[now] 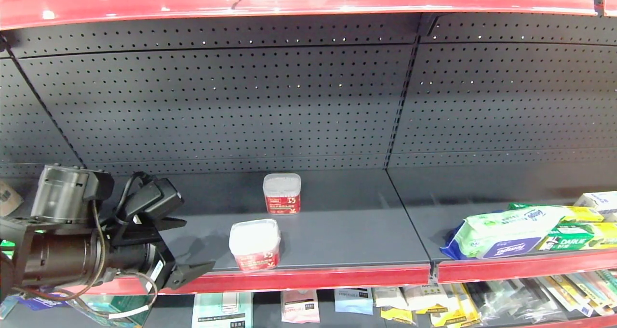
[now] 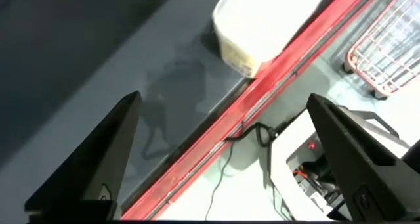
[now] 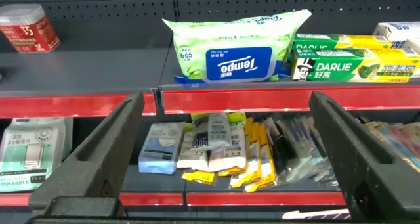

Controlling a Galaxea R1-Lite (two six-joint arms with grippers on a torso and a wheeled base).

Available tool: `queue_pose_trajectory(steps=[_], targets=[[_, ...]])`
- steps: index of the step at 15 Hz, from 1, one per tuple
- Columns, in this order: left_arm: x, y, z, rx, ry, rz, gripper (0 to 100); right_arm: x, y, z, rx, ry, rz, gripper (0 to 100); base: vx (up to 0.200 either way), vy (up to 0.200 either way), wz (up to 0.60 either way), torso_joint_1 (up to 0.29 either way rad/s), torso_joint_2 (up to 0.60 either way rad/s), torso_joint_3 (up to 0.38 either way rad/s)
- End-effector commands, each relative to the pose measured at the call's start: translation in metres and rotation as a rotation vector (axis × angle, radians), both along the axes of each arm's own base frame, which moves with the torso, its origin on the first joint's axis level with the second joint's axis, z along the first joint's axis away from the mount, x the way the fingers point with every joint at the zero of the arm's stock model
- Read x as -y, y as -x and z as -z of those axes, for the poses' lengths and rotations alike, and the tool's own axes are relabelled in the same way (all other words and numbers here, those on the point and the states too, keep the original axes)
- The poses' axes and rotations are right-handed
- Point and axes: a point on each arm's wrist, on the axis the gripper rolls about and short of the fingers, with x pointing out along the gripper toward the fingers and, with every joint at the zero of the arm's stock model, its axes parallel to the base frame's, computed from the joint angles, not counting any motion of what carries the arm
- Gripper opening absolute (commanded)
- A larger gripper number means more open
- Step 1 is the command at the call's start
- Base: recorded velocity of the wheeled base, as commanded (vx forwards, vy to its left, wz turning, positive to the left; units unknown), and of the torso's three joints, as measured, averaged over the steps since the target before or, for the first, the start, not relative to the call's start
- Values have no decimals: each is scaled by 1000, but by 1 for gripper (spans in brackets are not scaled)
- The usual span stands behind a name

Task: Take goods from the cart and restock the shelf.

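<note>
Shelf (image 1: 337, 222) bears front tub (image 1: 254, 243); left wrist view adds cart (image 2: 387, 43).

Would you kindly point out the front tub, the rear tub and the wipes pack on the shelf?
front tub (image 1: 254, 241), head view, on its white upper body.
rear tub (image 1: 282, 192), head view, on its clear upper half.
wipes pack (image 1: 506, 231), head view, on its green top face.
</note>
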Motion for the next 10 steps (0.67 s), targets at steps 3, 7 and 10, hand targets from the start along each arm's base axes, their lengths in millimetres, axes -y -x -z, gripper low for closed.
queue_pose_trajectory(steps=[3,7,10], targets=[[1,-10,12,-40,-23,10,100,0,0,0,1,0,0,100,0,0,0,0,0,0],[3,-17,17,-40,-47,34,100,0,0,0,1,0,0,100,0,0,0,0,0,0],[4,-24,19,-49,-48,34,100,0,0,0,1,0,0,100,0,0,0,0,0,0]])
